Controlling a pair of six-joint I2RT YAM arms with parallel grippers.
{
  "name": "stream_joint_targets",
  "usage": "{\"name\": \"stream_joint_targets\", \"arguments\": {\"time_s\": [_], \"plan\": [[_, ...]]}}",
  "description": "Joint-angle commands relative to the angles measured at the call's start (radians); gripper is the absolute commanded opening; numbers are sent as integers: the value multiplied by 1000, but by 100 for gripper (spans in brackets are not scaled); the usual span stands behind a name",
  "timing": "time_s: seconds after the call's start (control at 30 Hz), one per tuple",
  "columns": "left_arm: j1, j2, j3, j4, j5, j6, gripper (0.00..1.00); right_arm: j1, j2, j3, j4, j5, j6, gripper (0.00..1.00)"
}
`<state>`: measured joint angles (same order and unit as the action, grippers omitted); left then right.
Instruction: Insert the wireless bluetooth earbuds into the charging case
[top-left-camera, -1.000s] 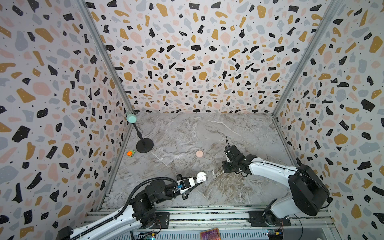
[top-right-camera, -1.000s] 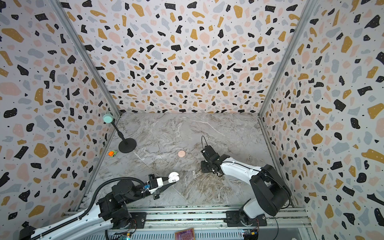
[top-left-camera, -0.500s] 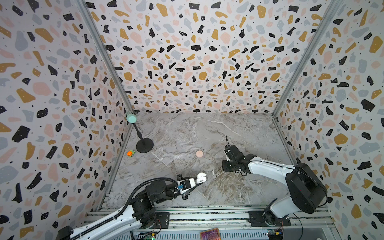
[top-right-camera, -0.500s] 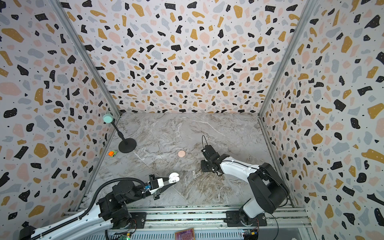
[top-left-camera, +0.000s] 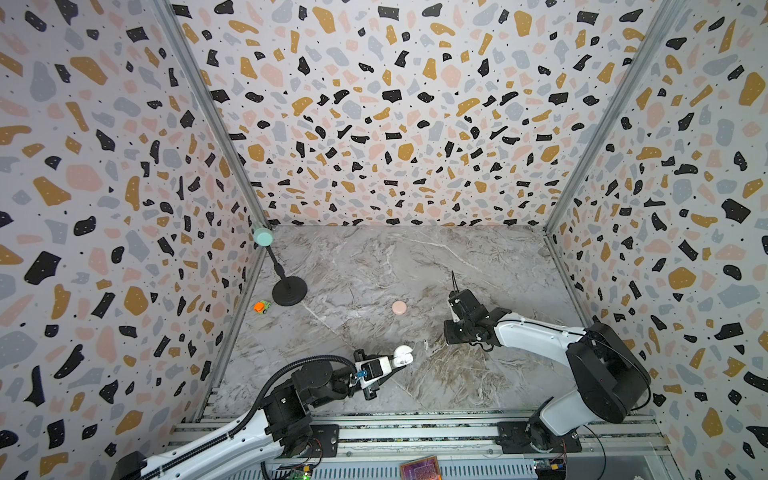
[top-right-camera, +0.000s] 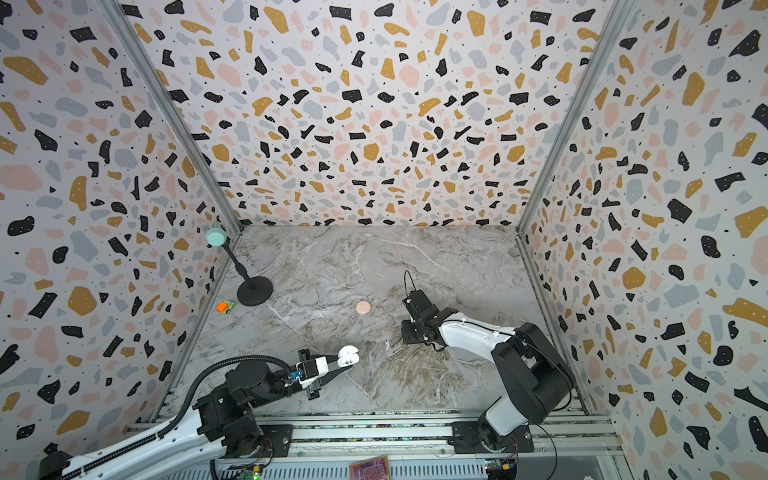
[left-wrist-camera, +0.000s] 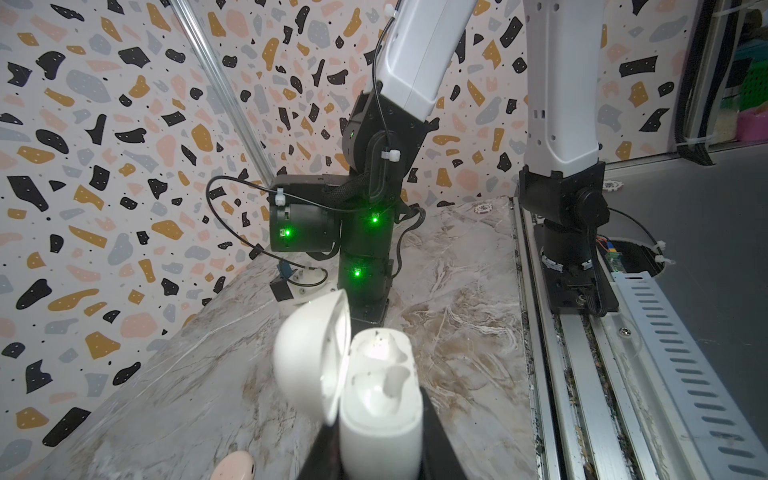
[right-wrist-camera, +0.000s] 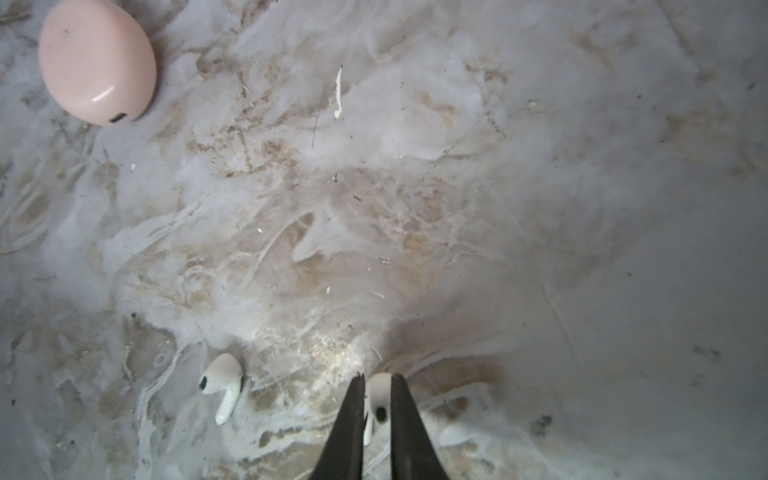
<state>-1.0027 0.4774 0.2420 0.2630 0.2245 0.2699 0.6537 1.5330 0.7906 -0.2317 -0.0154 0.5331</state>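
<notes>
Earbud (right-wrist-camera: 379, 399) is now pinched between the right jaws, which have just closed. The left jaws clamp the open charging case (left-wrist-camera: 378, 428) in the air above the table.

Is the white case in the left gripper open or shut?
Open. In the left wrist view the white case has its lid swung back, leaving its wells exposed.

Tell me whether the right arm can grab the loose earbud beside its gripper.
Probably not now: the right gripper is shut on a second earbud. The loose earbud lies near, with nothing between.
</notes>
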Motion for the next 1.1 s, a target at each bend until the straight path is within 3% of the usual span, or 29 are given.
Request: {"name": "stream_joint_targets", "arguments": {"time_s": [0.0,1.07], "plan": [[-4,-4,2,38,-3,7,0,-5,6,1,-4,-5,-1,15],[-5,-6,3,30,-7,11,0,-5,-2,-37,2,-21,10,11]]}}
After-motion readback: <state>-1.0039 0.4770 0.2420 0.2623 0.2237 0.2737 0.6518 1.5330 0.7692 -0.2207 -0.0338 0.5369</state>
